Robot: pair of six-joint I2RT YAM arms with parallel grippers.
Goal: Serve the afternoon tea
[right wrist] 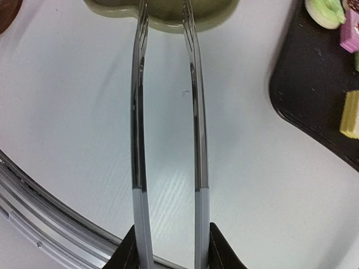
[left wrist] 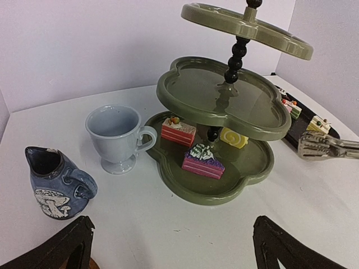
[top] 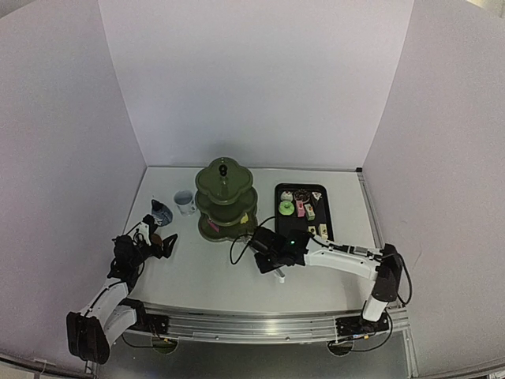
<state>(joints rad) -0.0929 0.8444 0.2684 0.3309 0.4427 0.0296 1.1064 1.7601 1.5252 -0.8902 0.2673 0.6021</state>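
Note:
The dark green three-tier stand (top: 225, 197) stands mid-table. Its bottom tier (left wrist: 247, 174) carries a red cake (left wrist: 178, 130), a pink and purple cake (left wrist: 203, 161) and a yellow roll (left wrist: 234, 137). Left of it are the white cup (left wrist: 115, 137) and the small blue jug (left wrist: 56, 182) with a mushroom on it. My left gripper (left wrist: 173, 221) is open and empty, low in front of the stand. My right gripper (right wrist: 171, 246) is shut on the metal tongs (right wrist: 137, 112). Their tips reach the stand's lower rim (right wrist: 162, 22), with nothing showing between them.
The black tray (top: 319, 197) to the right of the stand holds several small cakes and a doughnut (top: 285, 208). A brown coaster (right wrist: 8, 11) lies near the stand, and a brown edge (left wrist: 90, 263) shows under my left finger. White walls enclose the table.

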